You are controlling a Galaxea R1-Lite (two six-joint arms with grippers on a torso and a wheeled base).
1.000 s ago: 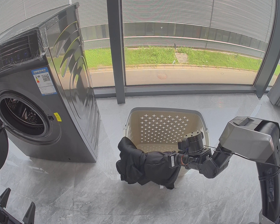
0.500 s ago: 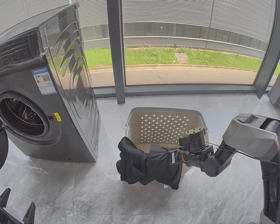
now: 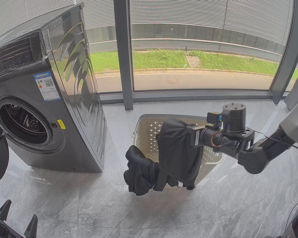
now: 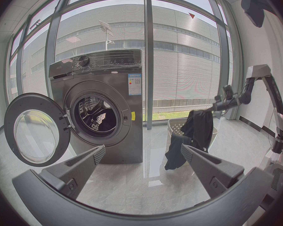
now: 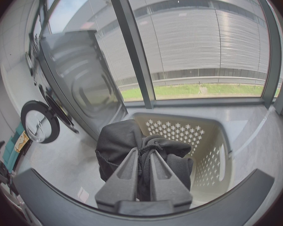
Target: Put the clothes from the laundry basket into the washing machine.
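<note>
Black garment (image 3: 178, 149) hangs from the right tool (image 5: 144, 156), whose two fingers are pressed together on a bunched fold of the cloth. The right arm (image 3: 261, 149) reaches in from the robot's right, with its wrist held above the laundry basket (image 3: 143, 123). Another black garment drapes over the basket's front-left rim. The left tool (image 4: 142, 148) sits low, fingers spread wide with nothing between them. It faces the washing machine (image 4: 100, 110), whose door (image 4: 36, 131) stands open.
</note>
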